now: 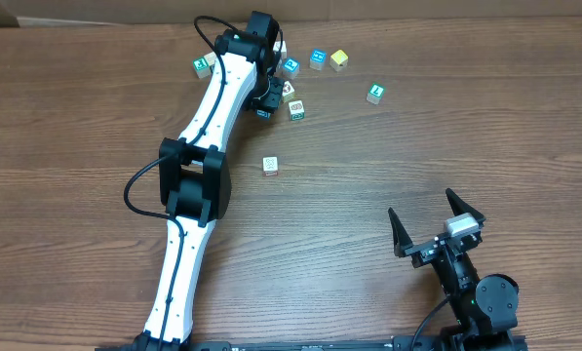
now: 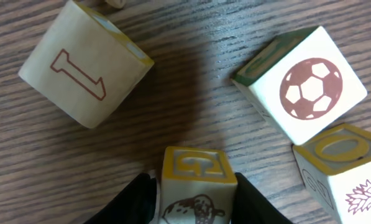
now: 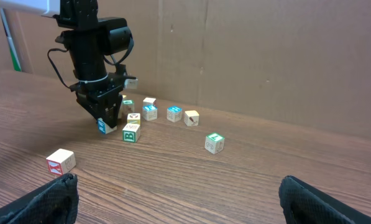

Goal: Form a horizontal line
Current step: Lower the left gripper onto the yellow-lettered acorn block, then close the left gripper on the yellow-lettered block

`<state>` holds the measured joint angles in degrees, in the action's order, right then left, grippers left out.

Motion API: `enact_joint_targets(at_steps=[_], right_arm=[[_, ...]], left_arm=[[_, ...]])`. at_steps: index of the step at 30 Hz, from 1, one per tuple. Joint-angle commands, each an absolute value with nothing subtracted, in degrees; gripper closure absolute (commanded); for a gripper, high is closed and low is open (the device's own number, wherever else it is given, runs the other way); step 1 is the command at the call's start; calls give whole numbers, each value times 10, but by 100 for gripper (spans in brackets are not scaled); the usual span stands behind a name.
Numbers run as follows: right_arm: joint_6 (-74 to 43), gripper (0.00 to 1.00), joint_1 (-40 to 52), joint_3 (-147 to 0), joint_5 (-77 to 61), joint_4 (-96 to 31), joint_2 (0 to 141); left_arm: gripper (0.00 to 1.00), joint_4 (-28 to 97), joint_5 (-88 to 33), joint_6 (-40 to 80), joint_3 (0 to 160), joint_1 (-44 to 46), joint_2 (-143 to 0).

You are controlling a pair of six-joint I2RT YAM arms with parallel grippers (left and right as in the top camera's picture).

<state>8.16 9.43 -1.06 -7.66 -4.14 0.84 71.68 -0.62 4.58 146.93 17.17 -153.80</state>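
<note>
Left wrist view: the left tool [image 2: 195, 205] gripped a yellow-edged cube [image 2: 193, 167] among 3 loose cubes [image 2: 86, 68]. The right tool [image 1: 419, 202] stood wide, idle. A straight lift looked safest, then setting it flush against the line [image 1: 318, 59] near the table's [image 1: 96, 127] far side.

White left arm [image 1: 205, 117] with black joints [image 1: 195, 180], looping black cable [image 1: 127, 195]; black right hand [image 1: 422, 207], pointed fingers [image 1: 400, 234], silver block [image 1: 461, 225]
</note>
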Motion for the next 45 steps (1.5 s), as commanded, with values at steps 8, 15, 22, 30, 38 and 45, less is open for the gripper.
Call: enact_joint_targets(at_steps=[8,15,22,30,38,45], right_arm=[[82,0,97,-4,-78,-40,2],[82,0,97,-4,-78,-40,2],[82,0,97,-4,-78,-40,2],[82,0,97,-4,-78,-40,2],[82,0,97,-4,-78,-40,2],[82,0,97,-4,-78,-40,2]], left_arm=[[57,706,7,80,1463,175,-1549],[56,697,6,79,1463,176,-1549],[61,698,6,79,1463,176,-1549],[65,700,6,79,1465,177,-1543],[63,705,6,77,1465,177,-1531],[65,715,6,77,1465,177,-1531]])
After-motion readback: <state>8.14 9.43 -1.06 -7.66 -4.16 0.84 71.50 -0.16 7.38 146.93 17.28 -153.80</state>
